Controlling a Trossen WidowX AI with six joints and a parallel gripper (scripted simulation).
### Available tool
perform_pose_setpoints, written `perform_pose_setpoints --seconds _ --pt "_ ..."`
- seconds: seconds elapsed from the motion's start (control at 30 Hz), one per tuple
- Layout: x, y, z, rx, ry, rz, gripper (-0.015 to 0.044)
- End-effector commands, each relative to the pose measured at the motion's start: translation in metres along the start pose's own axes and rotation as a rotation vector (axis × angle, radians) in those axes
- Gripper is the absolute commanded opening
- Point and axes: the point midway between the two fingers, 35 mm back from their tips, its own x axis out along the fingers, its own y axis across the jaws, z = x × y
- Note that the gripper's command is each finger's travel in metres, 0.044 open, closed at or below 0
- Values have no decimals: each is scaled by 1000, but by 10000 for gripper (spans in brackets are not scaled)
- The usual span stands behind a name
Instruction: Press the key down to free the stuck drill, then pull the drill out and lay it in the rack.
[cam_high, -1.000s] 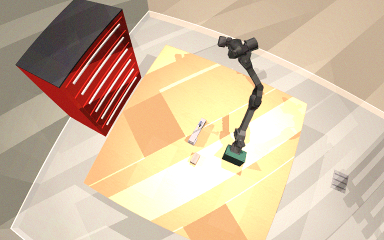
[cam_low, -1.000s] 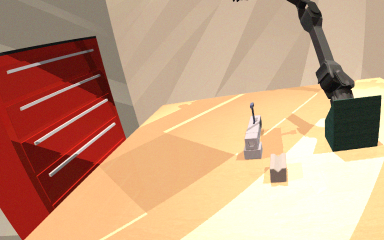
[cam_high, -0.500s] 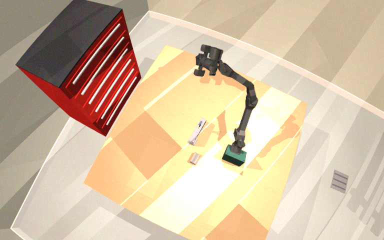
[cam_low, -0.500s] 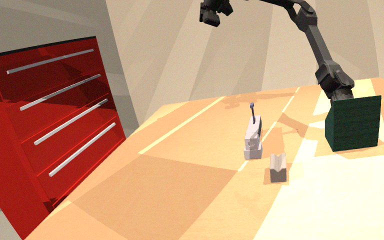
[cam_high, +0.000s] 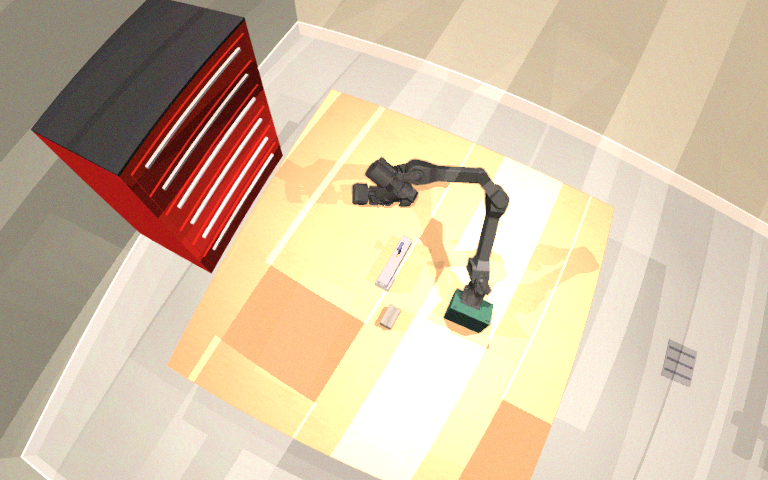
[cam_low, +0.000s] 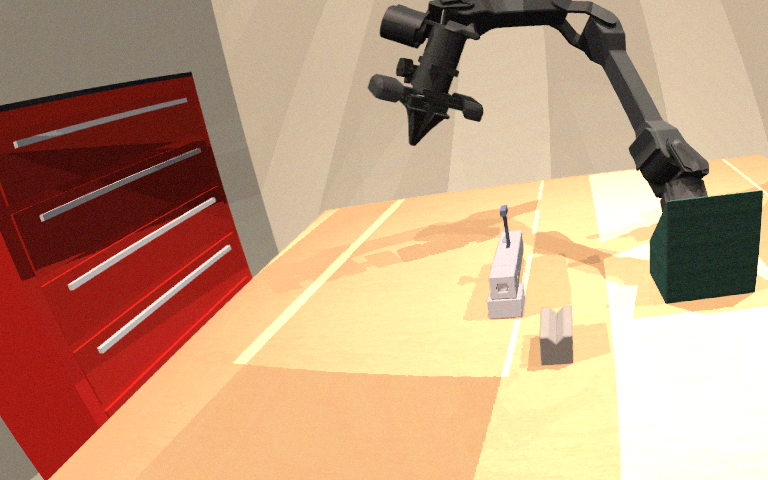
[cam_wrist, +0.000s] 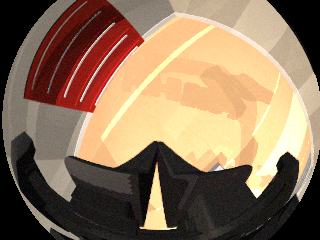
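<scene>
My gripper (cam_low: 414, 141) (cam_wrist: 157, 145) is shut and empty, its fingertips together high above the table. It is up and to the left of the pale block in the exterior view. The long pale block (cam_high: 390, 268) (cam_low: 506, 266) lies on the table; a sliver shows in the wrist view (cam_wrist: 217, 167). The thin blue key (cam_high: 400, 247) (cam_low: 504, 211) stands up from its far end. A small square opening (cam_low: 502, 288) shows in its near end; I cannot make out the drill there. The small grey V-notched rack (cam_high: 389, 316) (cam_low: 556, 339) stands near that end and looks empty.
The arm stands on a dark green box (cam_high: 468, 316) (cam_low: 710, 249) to the right of the block and rack. A red drawer cabinet (cam_high: 195, 152) (cam_low: 121, 226) (cam_wrist: 82, 55) stands beyond the table's left edge. Broad shadows cross the table (cam_high: 294, 333) (cam_low: 317, 418).
</scene>
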Motion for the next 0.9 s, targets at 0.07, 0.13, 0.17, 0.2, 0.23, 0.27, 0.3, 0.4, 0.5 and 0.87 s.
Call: perform_pose_setpoints --seconds 0.07,0.13,0.17,0.2,0.23,0.27,0.3,0.4,0.5,0.87 --pt "17 -42 -75 -505 240 -119 0" --pt "19 -62 -98 -674 337 -166 0" --pt "19 -72 -109 -757 389 -189 0" --pt "19 -83 -118 -836 440 -210 0" --pt "18 -91 -125 -894 479 -225 0" --pt "17 -96 -129 -929 503 -234 0" --pt "17 -98 -130 -940 511 -237 0" --pt "17 -98 -130 -940 511 -237 0" --pt "17 -98 -130 -940 511 -237 0" --pt "28 -104 -135 -940 511 -237 0"
